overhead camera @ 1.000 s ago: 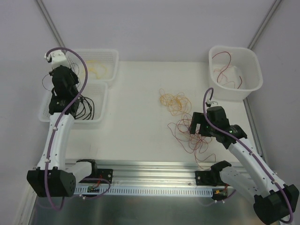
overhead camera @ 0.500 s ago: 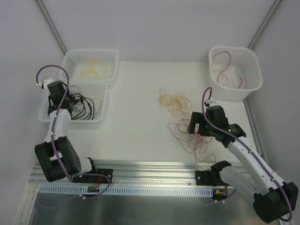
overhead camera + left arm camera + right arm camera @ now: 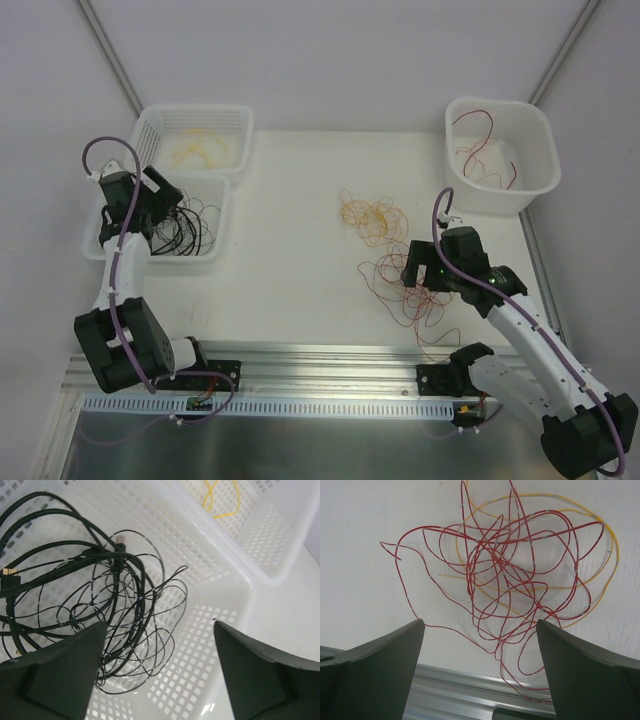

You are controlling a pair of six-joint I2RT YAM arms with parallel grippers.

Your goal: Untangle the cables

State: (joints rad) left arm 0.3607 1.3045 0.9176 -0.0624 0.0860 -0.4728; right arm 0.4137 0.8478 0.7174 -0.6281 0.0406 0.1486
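The top camera sat high above and behind the arm bases at 6 o'clock, looking down from afar on the whole table (image 3: 290, 200). The left wrist camera looked down, close, between the left fingers (image 3: 50, 670) into the basket (image 3: 215, 630) of black cables (image 3: 125, 595), which the top view showed at 9 o'clock. The right wrist camera looked down, close, between the right fingers (image 3: 365, 665) onto the red and yellow tangle (image 3: 505, 565), at 4 o'clock in the top view.

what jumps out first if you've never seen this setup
The knot of red and yellow wires sprawled on the white table, just below the open right claw. Next, the pile of black cables in the near white basket on the left, with the left claw open above it.
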